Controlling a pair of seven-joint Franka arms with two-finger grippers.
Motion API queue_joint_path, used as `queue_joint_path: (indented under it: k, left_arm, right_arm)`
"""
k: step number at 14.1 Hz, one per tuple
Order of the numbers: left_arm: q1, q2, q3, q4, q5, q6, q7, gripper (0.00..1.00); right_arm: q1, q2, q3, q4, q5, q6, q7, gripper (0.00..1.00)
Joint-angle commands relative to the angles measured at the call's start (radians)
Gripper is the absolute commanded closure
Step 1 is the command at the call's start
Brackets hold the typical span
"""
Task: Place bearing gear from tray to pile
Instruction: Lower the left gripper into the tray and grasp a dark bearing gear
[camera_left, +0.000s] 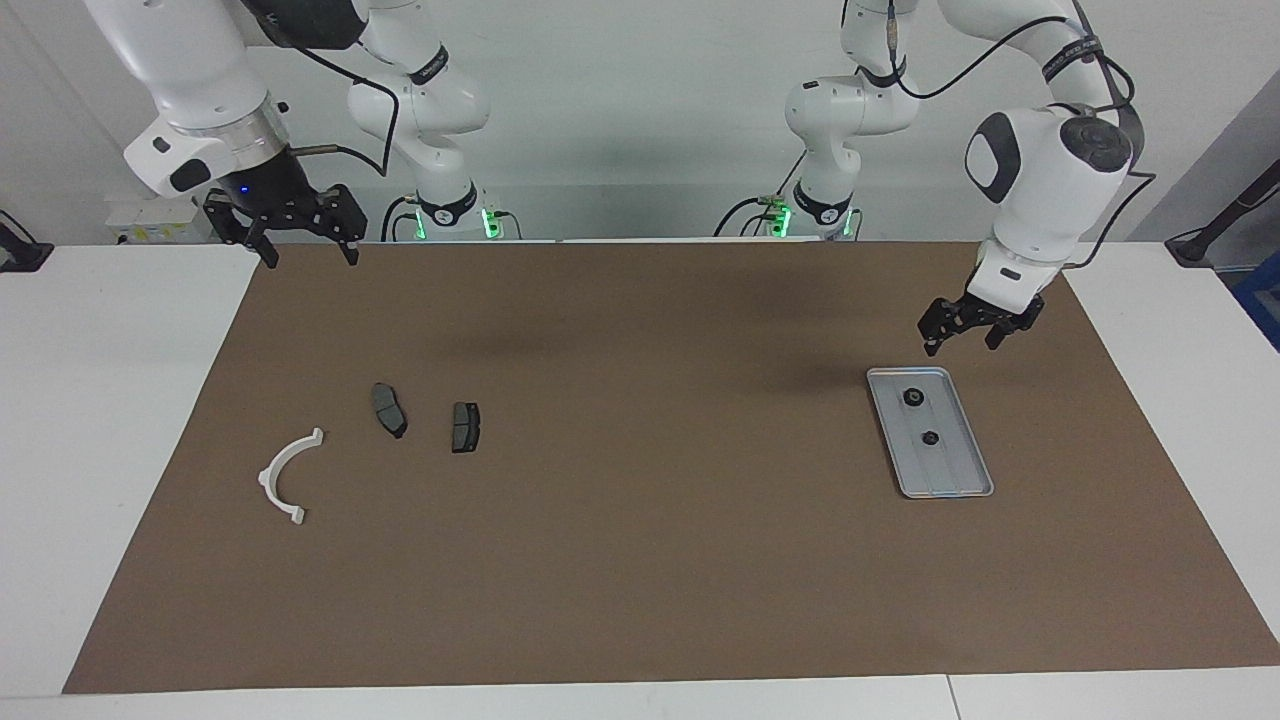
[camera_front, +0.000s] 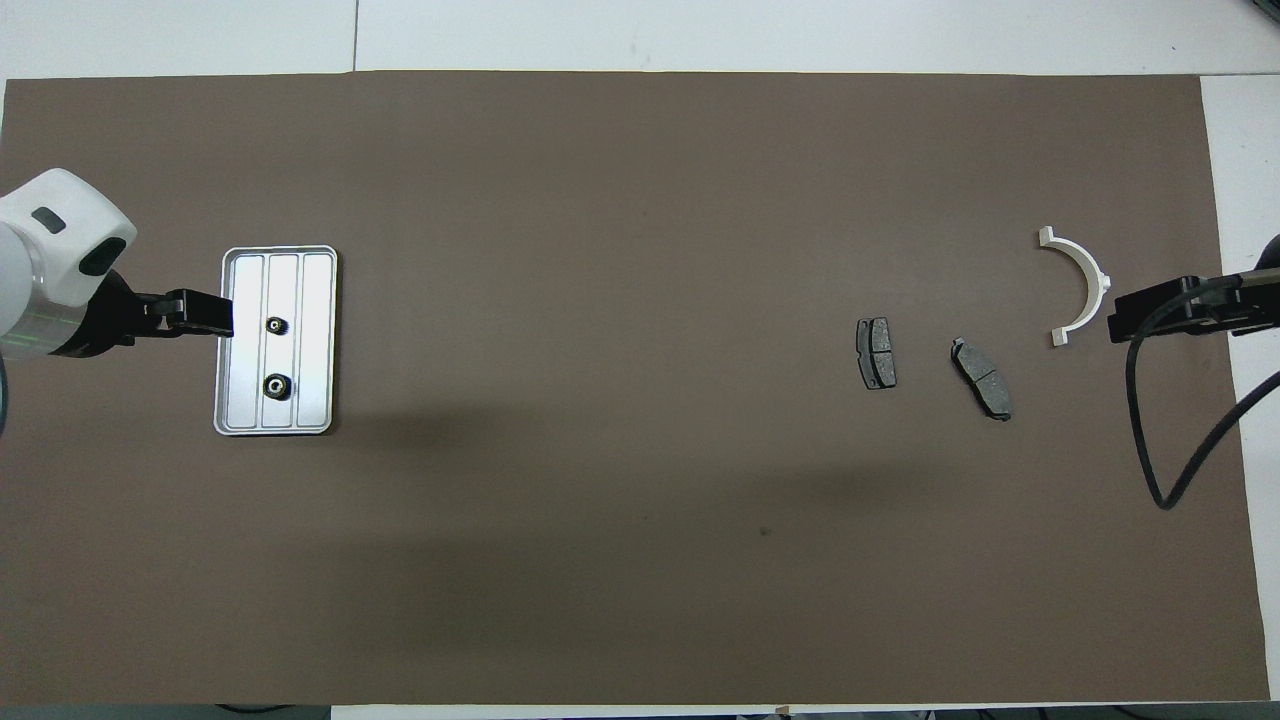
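Note:
Two small black bearing gears (camera_left: 912, 397) (camera_left: 929, 437) lie in the silver tray (camera_left: 950, 475) toward the left arm's end of the mat; they also show on the tray (camera_front: 310, 340) as gears (camera_front: 273, 324) (camera_front: 277, 386). My left gripper (camera_left: 960, 345) (camera_front: 215, 315) hangs open and empty in the air, just over the tray's rim, touching nothing. The pile sits toward the right arm's end: a white half-ring bracket (camera_left: 285, 475) (camera_front: 1085, 280) and two dark brake pads (camera_left: 389, 409) (camera_left: 465, 426). My right gripper (camera_left: 308, 255) (camera_front: 1125, 322) waits open, high over the mat's edge.
A brown mat (camera_left: 640, 560) covers most of the white table (camera_left: 110, 420). A black cable (camera_front: 1165, 440) droops from the right arm above the mat near the bracket.

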Motion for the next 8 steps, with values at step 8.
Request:
queue_joint_path:
  k: [8]
  left_arm:
    - [0.025, 0.091, -0.008, -0.15, -0.005, 0.239, -0.08, 0.36]
  right_arm:
    - [-0.013, -0.023, 0.001, -0.028, 0.024, 0.009, 0.003, 0.0]
